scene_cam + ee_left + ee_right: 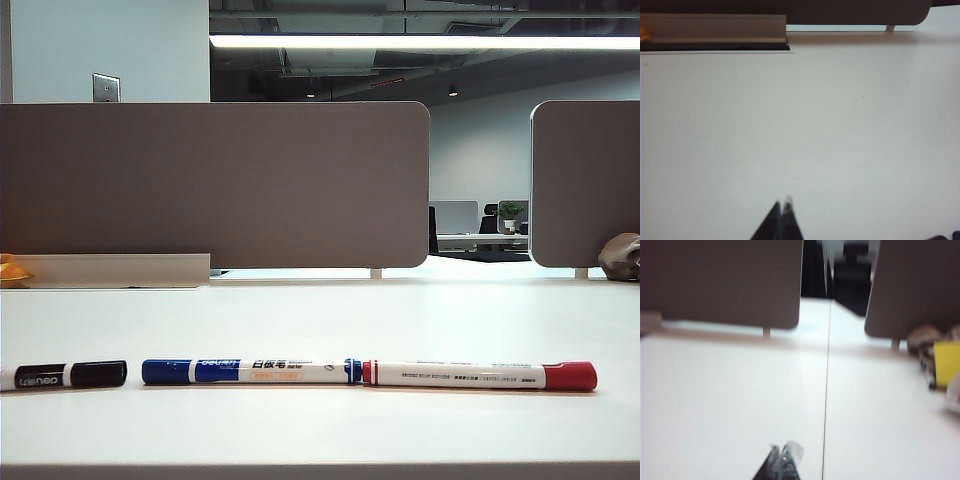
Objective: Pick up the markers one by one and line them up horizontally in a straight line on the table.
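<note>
Exterior view: divider panels (215, 185) stand behind aligned markers (300, 373).

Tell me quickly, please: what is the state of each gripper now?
Left gripper: closed, holding nothing, above the bare table.
Right gripper: closed, holding nothing, also over the table.
</note>
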### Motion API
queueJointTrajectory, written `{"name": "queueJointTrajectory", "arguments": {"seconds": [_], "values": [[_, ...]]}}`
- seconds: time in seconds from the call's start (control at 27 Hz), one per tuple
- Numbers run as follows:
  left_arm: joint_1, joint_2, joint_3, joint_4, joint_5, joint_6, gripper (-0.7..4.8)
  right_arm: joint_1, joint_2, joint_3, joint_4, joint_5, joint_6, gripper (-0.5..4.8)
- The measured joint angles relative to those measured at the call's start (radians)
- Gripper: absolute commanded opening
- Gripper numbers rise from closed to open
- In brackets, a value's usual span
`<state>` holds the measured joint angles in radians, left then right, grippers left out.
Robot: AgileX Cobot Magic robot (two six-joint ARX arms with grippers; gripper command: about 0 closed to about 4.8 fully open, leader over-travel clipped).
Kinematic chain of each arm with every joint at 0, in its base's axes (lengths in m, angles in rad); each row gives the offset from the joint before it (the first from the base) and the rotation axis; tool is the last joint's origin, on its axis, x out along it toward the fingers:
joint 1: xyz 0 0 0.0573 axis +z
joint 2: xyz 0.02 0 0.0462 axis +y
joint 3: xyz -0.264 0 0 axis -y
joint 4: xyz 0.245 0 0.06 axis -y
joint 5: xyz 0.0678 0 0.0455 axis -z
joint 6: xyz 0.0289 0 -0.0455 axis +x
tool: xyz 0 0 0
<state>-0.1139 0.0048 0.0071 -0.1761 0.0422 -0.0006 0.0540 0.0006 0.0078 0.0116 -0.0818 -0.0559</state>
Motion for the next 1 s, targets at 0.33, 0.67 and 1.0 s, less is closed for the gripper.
{"name": "queueJointTrajectory", "arguments": {"seconds": [0.33, 0.67, 1.0], "values": [[0.000, 0.000, 0.000, 0.000, 0.000, 0.000, -0.05, 0.000, 0.000, 0.000, -0.191, 0.000, 0.000, -0.05], [0.000, 0.000, 0.000, 0.000, 0.000, 0.000, -0.05, 0.000, 0.000, 0.000, -0.191, 0.000, 0.000, -0.05], [0.000, 0.000, 0.000, 0.000, 0.000, 0.000, -0.05, 0.000, 0.000, 0.000, -0.191, 0.000, 0.000, -0.05]]}}
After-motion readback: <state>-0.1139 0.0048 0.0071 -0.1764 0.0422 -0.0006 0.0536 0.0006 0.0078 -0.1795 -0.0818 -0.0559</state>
